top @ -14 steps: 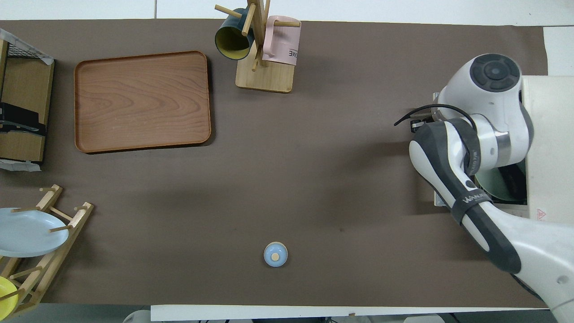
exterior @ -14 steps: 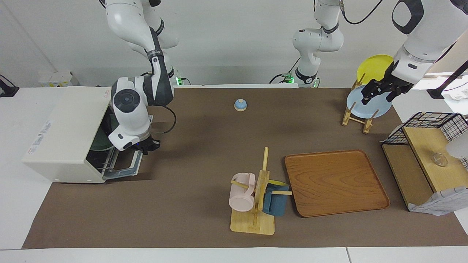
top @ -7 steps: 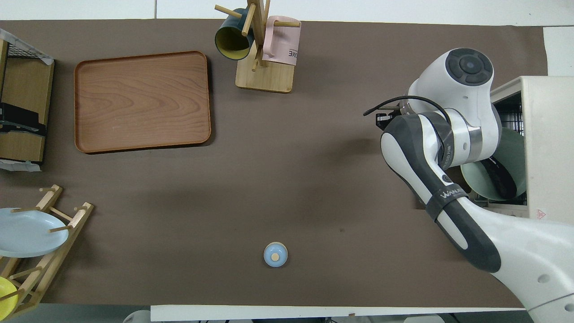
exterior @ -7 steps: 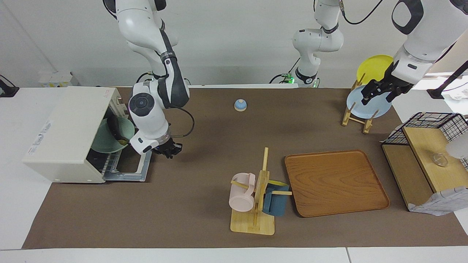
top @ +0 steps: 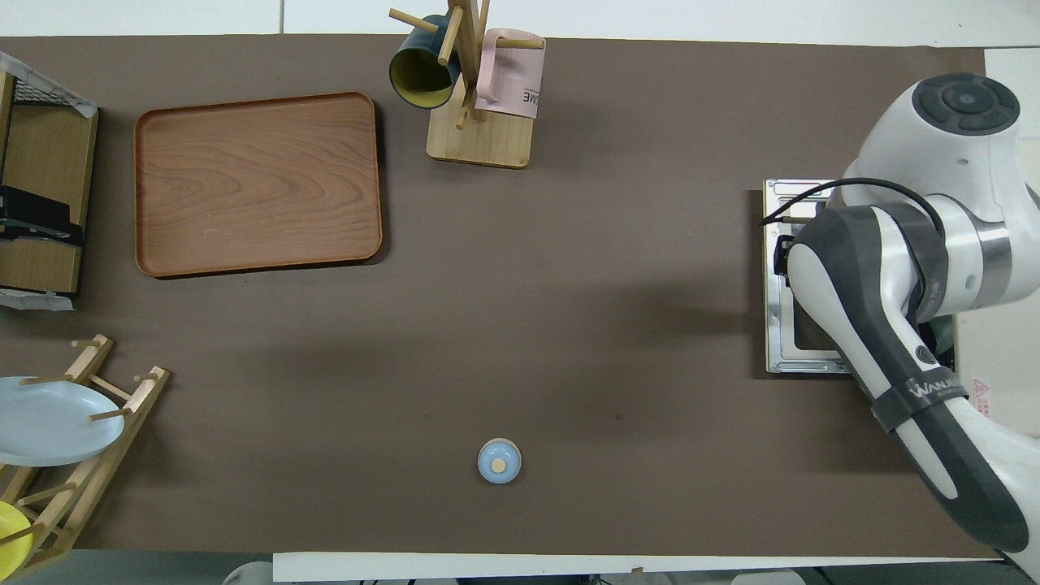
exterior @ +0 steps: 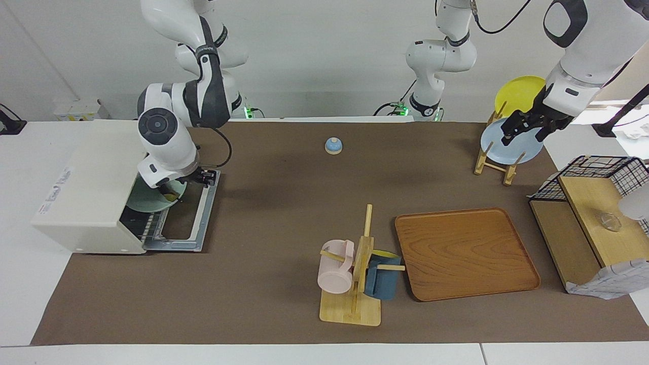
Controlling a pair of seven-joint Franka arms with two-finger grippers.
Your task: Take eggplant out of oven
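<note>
The cream-white oven [exterior: 86, 187] stands at the right arm's end of the table. Its door [exterior: 195, 218] lies open, flat on the table, and also shows in the overhead view [top: 800, 276]. A pale green plate [exterior: 149, 202] sits on the rack in the oven's mouth. The eggplant is partly hidden by the right arm's wrist. My right gripper [exterior: 202, 177] hangs low over the middle of the door, beside the plate. My left gripper [exterior: 526, 133] is open and waits over the plate rack [exterior: 494, 159].
A blue bell [exterior: 333, 145] sits mid-table near the robots. A mug tree [exterior: 355, 276] with a pink and a blue mug and a wooden tray [exterior: 466, 253] lie farther out. A wire-and-wood shelf [exterior: 593, 213] stands at the left arm's end.
The oven door went from part open to flat open. My right gripper pulled out away from the oven, then swung back to the oven's mouth. The left arm has not moved.
</note>
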